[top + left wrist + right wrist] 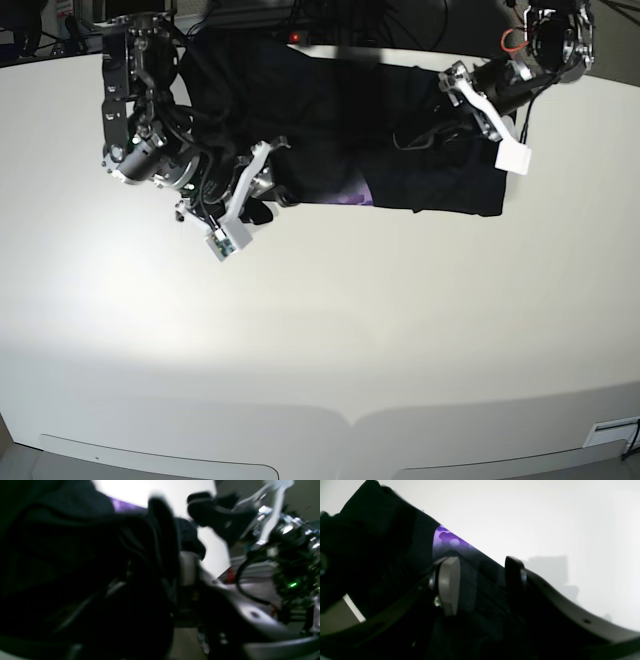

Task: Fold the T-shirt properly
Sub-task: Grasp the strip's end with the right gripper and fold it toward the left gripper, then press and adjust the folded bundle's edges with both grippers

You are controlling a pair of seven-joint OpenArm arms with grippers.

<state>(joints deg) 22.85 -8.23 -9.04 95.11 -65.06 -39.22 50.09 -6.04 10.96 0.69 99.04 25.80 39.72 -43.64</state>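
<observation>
At table's (330, 330) far edge, both arms raised over the T-shirt (400, 120) (folded).

No readable text, labels, brands, numbers or signs, nothing legible on cloth, arms or table

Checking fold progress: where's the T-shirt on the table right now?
In the base view the T-shirt lies along the far edge of the white table, spread between the right gripper and the left gripper.
</observation>
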